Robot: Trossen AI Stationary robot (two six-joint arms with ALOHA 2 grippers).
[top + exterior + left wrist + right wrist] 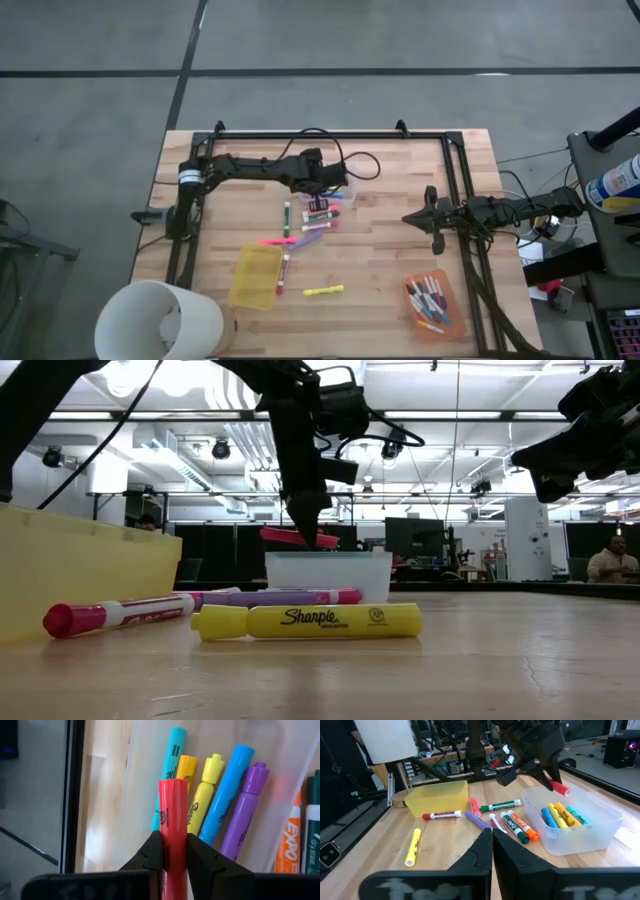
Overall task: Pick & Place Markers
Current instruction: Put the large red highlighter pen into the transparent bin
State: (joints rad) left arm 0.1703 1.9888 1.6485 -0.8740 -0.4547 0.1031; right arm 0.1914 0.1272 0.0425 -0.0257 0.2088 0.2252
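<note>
Above the clear bin (580,827) at the far middle of the table (390,270), the left gripper (173,851) holds a red-pink marker (173,815), its two fingers (154,851) pinched against the marker's sides. The marker hangs over the bin's open top, clear of the markers lying inside. In the bin lie a teal marker (170,765), an orange-yellow one (185,770), a yellow one (205,795), a blue one (229,790) and a purple one (245,810), side by side.

Just beside the bin on the wood lies a loose bunch of markers (512,822): white ones with green, orange and red caps, plus a purple and a pink one. A white marker with a red cap (441,814) lies against the yellow bin (256,275), which sits nearer the front of the table. A yellow highlighter (323,291) lies alone near the front edge, apart from both.

The orange bin (430,303) sits at the front right with a pile of thin markers in it.

The right gripper (492,845) hovers over the right part of the table, well apart from the markers, with its fingers pressed together and nothing between them.

A white bucket (160,320) stands at the table's front left corner.
</note>
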